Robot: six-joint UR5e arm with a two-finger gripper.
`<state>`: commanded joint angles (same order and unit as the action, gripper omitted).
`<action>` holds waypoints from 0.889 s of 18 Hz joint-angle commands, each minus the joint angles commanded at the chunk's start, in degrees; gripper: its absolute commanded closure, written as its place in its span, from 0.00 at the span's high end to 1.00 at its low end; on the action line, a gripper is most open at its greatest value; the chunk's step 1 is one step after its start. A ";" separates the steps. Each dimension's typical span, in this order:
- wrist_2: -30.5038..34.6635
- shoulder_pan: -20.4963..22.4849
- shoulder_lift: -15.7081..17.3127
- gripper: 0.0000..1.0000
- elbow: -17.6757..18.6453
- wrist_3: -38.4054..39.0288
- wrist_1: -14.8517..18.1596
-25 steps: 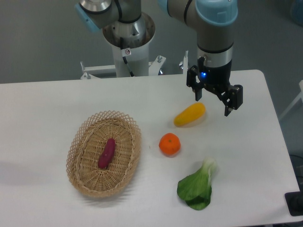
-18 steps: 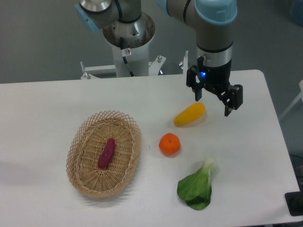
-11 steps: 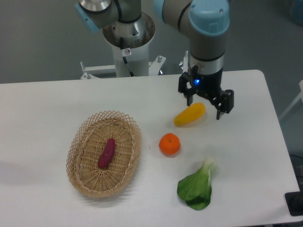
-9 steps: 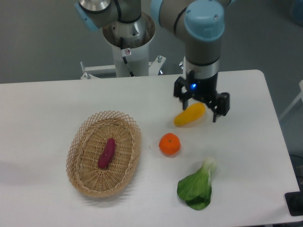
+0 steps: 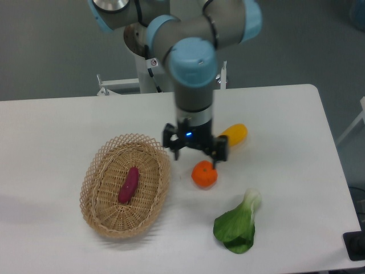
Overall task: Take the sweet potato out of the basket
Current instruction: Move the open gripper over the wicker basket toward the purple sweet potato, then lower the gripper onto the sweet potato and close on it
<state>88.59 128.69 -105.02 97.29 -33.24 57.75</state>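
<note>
A slim magenta-purple sweet potato [image 5: 128, 185] lies lengthwise in the middle of the oval tan wicker basket [image 5: 95, 169] at the left of the white table. My gripper [image 5: 195, 154] hangs open above the table, just right of the basket's right rim and above the orange. Nothing sits between its two dark fingers [image 5: 171, 149]. The sweet potato is well to the left of the gripper and lower in the picture.
A round orange [image 5: 204, 174] sits just below the gripper. A yellow squash [image 5: 235, 134] lies behind the wrist, partly hidden. A green leafy vegetable [image 5: 236, 225] lies near the front right. The robot's base column [image 5: 153, 48] stands at the table's far edge.
The arm has swung left and toward the front, from above the yellow squash at the right to a spot between the basket and the orange. The gripper stays open. No object has moved.
</note>
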 joint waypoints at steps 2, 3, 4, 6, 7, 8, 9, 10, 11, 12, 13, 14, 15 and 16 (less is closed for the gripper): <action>0.00 -1.77 -1.50 1.00 0.53 0.28 -0.70; 0.00 -3.00 -2.11 1.00 0.53 0.36 -0.62; 0.00 -4.32 -2.73 1.00 0.44 0.36 -0.88; -0.09 -6.08 -4.22 1.00 0.70 0.89 -2.72; -0.09 -6.44 -4.92 1.00 0.88 1.15 -3.42; -0.09 -6.70 -5.54 1.00 0.80 0.98 -3.60; -0.09 -7.22 -6.33 1.00 0.79 0.98 -3.78; -0.09 -7.58 -7.03 1.00 0.79 0.98 -4.22; -0.09 -7.67 -7.56 1.00 0.88 0.81 -4.83; 0.00 -7.76 -8.00 1.00 1.40 0.72 -4.92; 0.00 -7.76 -8.09 1.00 1.93 0.63 -4.92; 0.00 -7.93 -8.44 1.00 2.20 0.72 -5.01; 0.09 -8.11 -8.79 1.00 2.46 0.89 -5.19; 0.09 -8.28 -8.88 1.00 2.81 0.98 -5.19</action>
<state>88.68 120.41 -113.91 100.10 -32.26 52.56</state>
